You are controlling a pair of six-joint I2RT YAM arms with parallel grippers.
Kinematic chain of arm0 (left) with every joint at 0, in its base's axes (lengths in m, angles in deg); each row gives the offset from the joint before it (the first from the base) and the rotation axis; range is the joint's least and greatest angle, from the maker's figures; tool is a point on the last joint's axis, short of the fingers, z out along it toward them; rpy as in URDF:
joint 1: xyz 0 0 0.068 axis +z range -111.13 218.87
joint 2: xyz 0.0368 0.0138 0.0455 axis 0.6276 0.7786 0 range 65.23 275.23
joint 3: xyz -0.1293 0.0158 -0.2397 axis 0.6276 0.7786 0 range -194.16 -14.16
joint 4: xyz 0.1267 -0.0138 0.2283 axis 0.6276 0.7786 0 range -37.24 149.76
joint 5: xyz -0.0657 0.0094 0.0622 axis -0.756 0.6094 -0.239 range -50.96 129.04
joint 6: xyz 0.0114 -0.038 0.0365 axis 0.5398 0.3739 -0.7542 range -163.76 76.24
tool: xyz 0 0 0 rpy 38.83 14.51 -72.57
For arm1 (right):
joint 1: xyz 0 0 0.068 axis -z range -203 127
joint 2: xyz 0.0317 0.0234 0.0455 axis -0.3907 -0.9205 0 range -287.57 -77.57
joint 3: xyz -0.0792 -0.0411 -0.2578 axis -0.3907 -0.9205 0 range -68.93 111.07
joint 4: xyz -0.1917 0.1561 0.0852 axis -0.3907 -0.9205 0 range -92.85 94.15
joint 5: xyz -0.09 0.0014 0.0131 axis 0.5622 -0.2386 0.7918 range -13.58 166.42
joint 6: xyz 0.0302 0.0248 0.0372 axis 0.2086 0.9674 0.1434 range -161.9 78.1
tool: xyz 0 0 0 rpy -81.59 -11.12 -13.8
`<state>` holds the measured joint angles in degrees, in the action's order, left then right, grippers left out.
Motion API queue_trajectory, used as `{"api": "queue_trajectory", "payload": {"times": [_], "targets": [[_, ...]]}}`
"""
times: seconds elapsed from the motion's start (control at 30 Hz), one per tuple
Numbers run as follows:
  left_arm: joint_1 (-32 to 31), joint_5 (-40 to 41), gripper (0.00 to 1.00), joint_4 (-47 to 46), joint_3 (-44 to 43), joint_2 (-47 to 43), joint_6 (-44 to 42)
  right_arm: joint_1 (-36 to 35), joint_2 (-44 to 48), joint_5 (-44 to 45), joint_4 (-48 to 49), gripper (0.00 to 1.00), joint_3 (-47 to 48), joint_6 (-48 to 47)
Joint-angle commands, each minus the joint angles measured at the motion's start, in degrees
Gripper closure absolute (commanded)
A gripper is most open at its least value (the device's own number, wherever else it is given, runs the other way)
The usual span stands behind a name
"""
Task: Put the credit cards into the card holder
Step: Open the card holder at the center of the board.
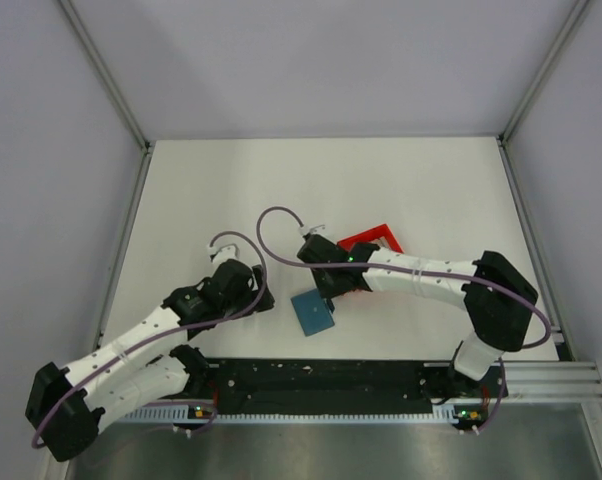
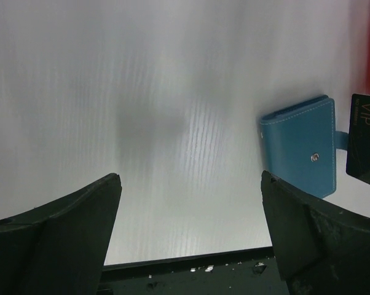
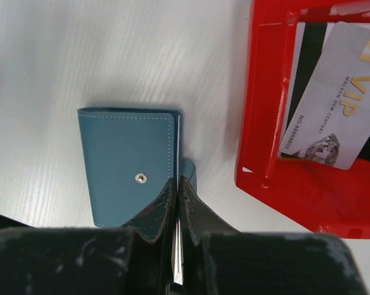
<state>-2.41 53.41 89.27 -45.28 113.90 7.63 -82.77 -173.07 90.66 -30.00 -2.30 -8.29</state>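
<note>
A: What do we see nearest, at the bottom of the left wrist view?

B: We see the left gripper (image 2: 190, 184). Its two dark fingers (image 2: 56, 233) are spread fully wide in the lower corners. Between them is only the white table (image 2: 142, 92), so it holds nothing.

A: And the right gripper (image 3: 177, 187)?

B: It is at the bottom centre of the right wrist view, with its fingers pressed together. We see a thin pale edge pinched between them, which we take for a card held on edge. At the right border of the left wrist view a black VIP card (image 2: 364, 144) stands upright. We believe it is the same card.

A: Where is the card holder (image 3: 126, 163)?

B: The card holder is teal. It lies flat and folded on the table, snap dot upward, in the left half of the right wrist view, just beyond the fingertips. The black VIP card is just beside its strap side. We cannot tell if they touch.

A: And further away?

B: In the upper right we see the red tray (image 3: 259, 123), near the card holder but apart from it. Inside lies a silver VIP card (image 3: 332, 104), with something dark partly under it.
</note>
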Motion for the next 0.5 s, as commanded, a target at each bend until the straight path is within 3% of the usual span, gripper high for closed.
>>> {"api": "queue_trajectory", "payload": {"times": [0.0, 0.27, 0.47], "targets": [[0.23, -6.80, 0.01, -8.03, 1.76, 1.08, -4.72, 1.49, 4.36, -0.70, 0.05, 1.00, -1.68, -1.35], [0.23, -16.54, 0.02, -15.23, 3.07, 7.32, -5.52, 4.13, 6.47, -9.49, 7.78, 1.00, -8.44, 0.84], [0.06, -18.76, 0.08, -19.28, 4.31, 9.43, -5.17, 6.85, 8.05, -13.97, 13.93, 1.00, -13.53, 2.69]]}}
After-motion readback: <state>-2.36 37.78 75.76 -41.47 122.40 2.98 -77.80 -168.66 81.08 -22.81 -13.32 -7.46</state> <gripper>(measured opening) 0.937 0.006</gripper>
